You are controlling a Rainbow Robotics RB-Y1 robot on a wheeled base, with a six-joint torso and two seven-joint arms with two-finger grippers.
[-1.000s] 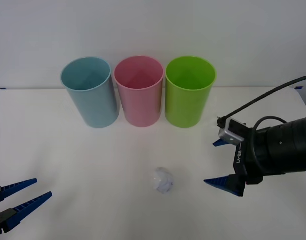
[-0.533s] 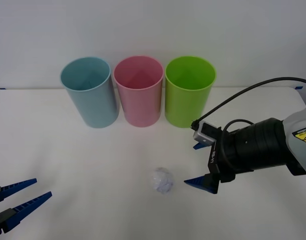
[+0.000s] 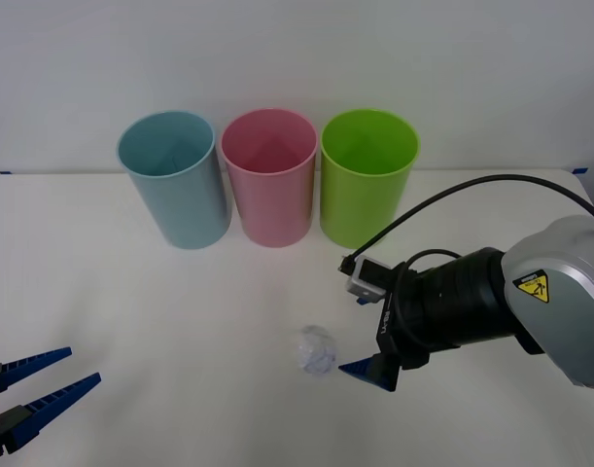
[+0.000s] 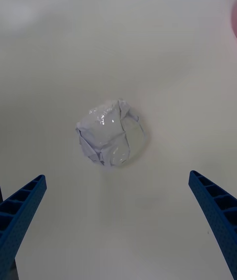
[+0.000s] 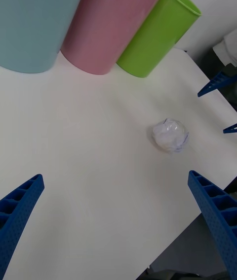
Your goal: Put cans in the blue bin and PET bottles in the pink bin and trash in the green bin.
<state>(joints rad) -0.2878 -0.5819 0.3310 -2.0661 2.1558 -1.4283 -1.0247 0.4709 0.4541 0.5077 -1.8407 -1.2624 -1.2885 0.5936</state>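
Observation:
The trash (image 3: pixel 316 350) is a small crumpled white paper ball lying on the white table (image 3: pixel 131 292), in front of the pink bin (image 3: pixel 270 175). My right gripper (image 3: pixel 358 334) hovers just to the right of the ball, open, its blue fingers spread wide. In the right wrist view the trash (image 4: pixel 111 134) lies a little ahead of the open right gripper (image 4: pixel 117 179), apart from both fingers. The blue bin (image 3: pixel 175 180), pink bin and green bin (image 3: pixel 367 175) stand upright in a row at the back. My left gripper (image 3: pixel 63 375) rests open at the near left, holding nothing.
The left wrist view looks across the table at the blue bin (image 5: pixel 39 14), pink bin (image 5: pixel 108 23), green bin (image 5: pixel 158 28) and trash (image 5: pixel 169 135). A black cable (image 3: pixel 452 195) arcs above the right arm. A white wall stands behind the bins.
My right arm has moved left across the table, from the right edge to just beside the paper ball, still open. The left arm and the ball have not moved.

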